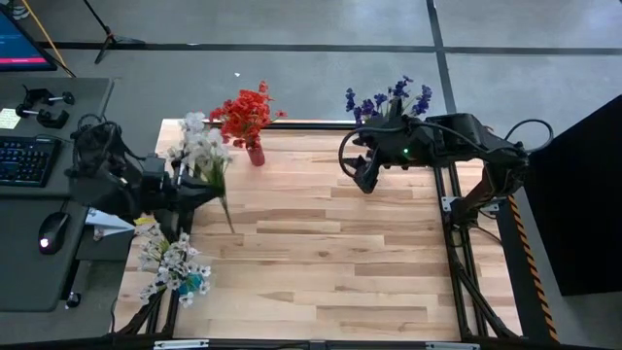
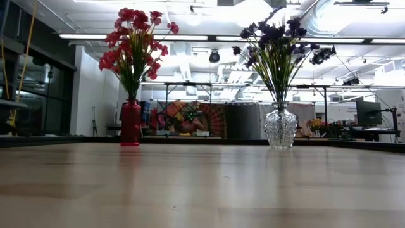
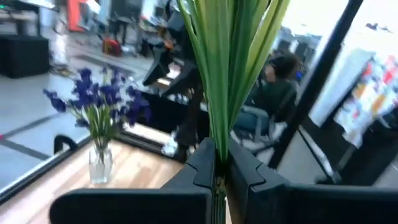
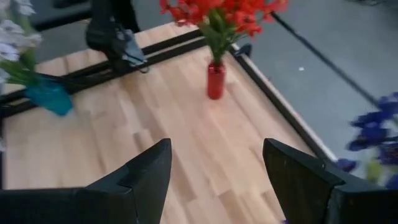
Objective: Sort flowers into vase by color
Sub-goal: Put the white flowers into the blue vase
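Gripping a white sprig [image 1: 201, 151] by its green stem, left gripper [image 3: 221, 171] is hanging over the table's [image 1: 330, 253] left edge | right gripper [image 4: 214, 171] is hovering partly open by the purple vase [image 1: 389, 102] | reds are standing in the red vase [image 1: 256, 154] | more whites are sitting in the teal vase [image 1: 194, 282], near-left corner

**The room around your table**

You have a grey floor [image 1: 292, 24] crossed by dark lines beyond the table's far edge. Off its left edge stands a grey desk [image 1: 39, 282] with a keyboard [image 1: 24, 160] and mouse [image 1: 53, 231]. Long ceiling lights [image 2: 209, 38] shine overhead, and a seated person [image 3: 273, 87] shows farther back.
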`<action>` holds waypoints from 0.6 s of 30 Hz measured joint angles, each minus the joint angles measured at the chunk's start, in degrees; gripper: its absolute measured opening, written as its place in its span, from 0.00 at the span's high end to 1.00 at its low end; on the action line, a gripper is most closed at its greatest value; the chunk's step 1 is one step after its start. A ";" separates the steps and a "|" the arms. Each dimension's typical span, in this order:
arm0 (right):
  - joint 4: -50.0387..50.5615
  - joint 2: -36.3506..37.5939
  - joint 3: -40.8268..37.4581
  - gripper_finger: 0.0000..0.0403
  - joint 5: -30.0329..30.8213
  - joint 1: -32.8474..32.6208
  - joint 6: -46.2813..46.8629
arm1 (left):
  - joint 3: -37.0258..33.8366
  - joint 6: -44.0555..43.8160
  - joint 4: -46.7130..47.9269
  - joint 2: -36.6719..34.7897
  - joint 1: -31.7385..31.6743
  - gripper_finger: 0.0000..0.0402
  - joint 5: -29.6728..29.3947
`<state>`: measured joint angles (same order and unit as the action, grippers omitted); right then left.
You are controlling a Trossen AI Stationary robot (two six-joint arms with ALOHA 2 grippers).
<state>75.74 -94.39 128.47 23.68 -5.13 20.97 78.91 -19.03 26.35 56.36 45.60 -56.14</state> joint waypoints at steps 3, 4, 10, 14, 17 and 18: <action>-1.54 -0.26 -0.80 0.40 -0.60 -0.82 1.98 | -0.48 -4.98 7.02 -1.70 4.09 1.00 1.04; -1.83 -0.36 -0.98 0.40 -0.45 -1.13 2.60 | -0.60 -6.72 9.35 -1.88 5.27 1.00 3.28; -7.00 -0.90 -5.03 0.40 0.12 -2.75 8.07 | -0.80 -6.84 12.44 -1.95 10.80 1.00 15.94; -12.55 -0.90 -9.67 0.40 0.15 -2.83 12.34 | -0.75 -5.44 11.39 -2.64 13.48 1.00 25.13; -16.84 -0.90 -13.76 0.40 0.15 -2.79 14.33 | -0.76 -1.20 7.46 -2.17 13.79 1.00 29.76; -18.07 -0.90 -14.95 0.40 0.13 -2.79 14.86 | -0.76 -0.11 6.53 -1.87 13.48 1.00 31.56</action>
<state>57.67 -95.29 113.52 23.81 -7.92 35.84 78.15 -19.13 32.88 54.49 59.08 -24.58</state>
